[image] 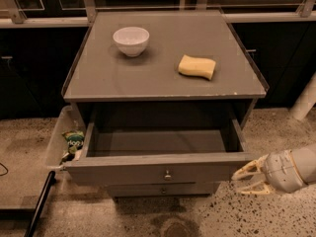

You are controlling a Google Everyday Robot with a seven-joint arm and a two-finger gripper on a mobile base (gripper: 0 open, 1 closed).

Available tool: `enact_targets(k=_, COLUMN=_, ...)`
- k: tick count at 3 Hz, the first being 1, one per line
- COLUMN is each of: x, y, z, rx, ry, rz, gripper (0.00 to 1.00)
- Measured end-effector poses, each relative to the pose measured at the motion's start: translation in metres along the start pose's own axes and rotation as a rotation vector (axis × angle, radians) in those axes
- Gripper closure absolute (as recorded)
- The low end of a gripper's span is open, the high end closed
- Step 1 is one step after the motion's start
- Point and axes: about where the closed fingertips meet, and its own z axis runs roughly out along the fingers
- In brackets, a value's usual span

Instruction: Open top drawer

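The top drawer [158, 169] of the grey cabinet stands pulled out toward me. Its plain grey inside shows and holds nothing. Its flat front has one small round metal knob [168, 174] at centre. A lower drawer front with a like knob [163, 190] shows just beneath it, pushed in. My gripper [245, 179] is at the lower right, just off the right end of the drawer front, apart from it. Its pale fingers [247, 171] are spread and hold nothing.
A white bowl [131, 40] and a yellow sponge [197, 66] sit on the cabinet top [163, 78]. A clear bin [59, 137] hangs on the cabinet's left side with a green packet [75, 141] in it. A dark bar [40, 204] leans at lower left. Speckled floor surrounds the cabinet.
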Motion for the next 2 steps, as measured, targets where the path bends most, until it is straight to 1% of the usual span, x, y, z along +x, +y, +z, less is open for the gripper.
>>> enact_targets(k=1, x=-0.009, y=-0.035, z=-0.001, rx=0.019, ry=0.031, rz=-0.038, gripper=0.34)
enact_targets(k=2, x=-0.018, y=-0.063, z=0.002, rx=0.029, ry=0.053, rz=-0.066, gripper=0.11)
